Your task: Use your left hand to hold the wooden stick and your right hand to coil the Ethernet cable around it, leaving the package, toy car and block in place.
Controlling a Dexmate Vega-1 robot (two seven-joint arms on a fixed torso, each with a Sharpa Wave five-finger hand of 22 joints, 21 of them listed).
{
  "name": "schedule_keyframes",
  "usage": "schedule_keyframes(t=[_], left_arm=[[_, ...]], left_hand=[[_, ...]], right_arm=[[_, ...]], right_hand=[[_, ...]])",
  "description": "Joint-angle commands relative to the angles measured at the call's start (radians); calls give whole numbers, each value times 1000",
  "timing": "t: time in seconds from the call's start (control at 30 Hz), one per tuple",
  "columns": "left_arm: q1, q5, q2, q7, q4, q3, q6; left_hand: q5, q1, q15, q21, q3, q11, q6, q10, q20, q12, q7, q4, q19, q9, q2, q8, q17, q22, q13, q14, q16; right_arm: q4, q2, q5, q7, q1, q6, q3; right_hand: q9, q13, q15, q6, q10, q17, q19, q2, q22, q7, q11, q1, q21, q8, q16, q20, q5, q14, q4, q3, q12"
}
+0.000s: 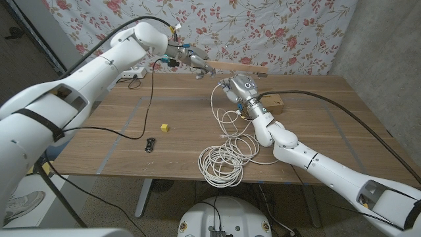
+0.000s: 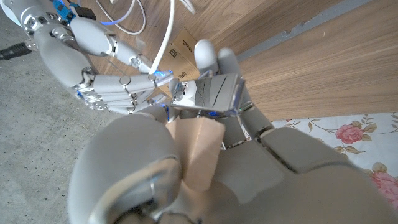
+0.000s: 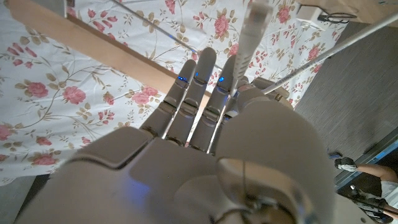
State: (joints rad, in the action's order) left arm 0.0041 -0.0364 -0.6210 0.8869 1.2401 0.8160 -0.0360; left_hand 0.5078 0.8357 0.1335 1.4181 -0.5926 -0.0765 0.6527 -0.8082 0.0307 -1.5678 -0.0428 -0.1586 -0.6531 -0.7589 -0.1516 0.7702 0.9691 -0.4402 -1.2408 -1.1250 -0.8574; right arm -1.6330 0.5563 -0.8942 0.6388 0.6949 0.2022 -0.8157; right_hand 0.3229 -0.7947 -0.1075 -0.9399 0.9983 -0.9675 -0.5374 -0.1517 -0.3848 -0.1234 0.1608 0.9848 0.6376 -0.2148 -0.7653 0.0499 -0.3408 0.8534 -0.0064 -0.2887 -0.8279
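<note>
your left hand is gripping one end of the wooden stick, fingers wrapped around it, and holding it level above the far side of the table. your right hand is raised just under the stick with the ethernet cable running up to it; the fingers are looking close together, and the cable seems to be pinched among them, though the wrist view is too tight to be sure. most of the cable is lying in a loose coil near the front edge. to wind well, you are wanting steady tension: be carrying each loop over the stick close to the left hand, laying turns side by side, and feeding slack slowly so the coil is not dragging. the package is sitting just behind your right wrist, so keep that forearm lifted. the toy car and block are lying well apart from the cable.
</note>
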Motion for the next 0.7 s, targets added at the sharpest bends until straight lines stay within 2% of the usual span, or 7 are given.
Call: schedule_keyframes(t=[0.03, 0.33, 0.7], left_arm=[[-5, 2, 11, 0, -5, 6, 1], [0, 2, 10, -3, 11, 8, 17], [4, 3, 9, -7, 38, 10, 40]], left_hand=[[2, -5, 41, 13, -8, 3, -1, -3, -1, -5, -2, -3, 9, -1, -7, 9, 263, 1, -3, 39, -507], [2, -7, 41, 19, -10, 1, 2, -3, -1, -5, -4, -4, 9, 3, -7, 12, 262, 9, -3, 41, -514], [2, -10, 42, 28, -12, 4, 0, -3, -1, -5, -4, -4, 12, 7, -6, 14, 262, 14, -3, 44, -521]], right_arm=[[-33, 7, -28, 154, 31, 82, 53], [-28, 13, -39, 249, 24, 94, 75], [-30, 22, -50, 317, 2, 104, 97]], right_hand=[[6, -2, -112, -96, -1, -10, 5, -17, -1, 45, 6, 31, 11, -5, 3, 80, -7, 6, 6, -6, -7], [13, -3, -112, -102, 5, -33, 11, -14, 4, 42, 13, 34, 18, -5, 8, 83, -13, 8, 12, -5, -14], [21, -8, -112, -110, 4, -59, 16, -9, 11, 43, 14, 36, 26, -4, 12, 85, -18, 14, 18, -3, -22]])
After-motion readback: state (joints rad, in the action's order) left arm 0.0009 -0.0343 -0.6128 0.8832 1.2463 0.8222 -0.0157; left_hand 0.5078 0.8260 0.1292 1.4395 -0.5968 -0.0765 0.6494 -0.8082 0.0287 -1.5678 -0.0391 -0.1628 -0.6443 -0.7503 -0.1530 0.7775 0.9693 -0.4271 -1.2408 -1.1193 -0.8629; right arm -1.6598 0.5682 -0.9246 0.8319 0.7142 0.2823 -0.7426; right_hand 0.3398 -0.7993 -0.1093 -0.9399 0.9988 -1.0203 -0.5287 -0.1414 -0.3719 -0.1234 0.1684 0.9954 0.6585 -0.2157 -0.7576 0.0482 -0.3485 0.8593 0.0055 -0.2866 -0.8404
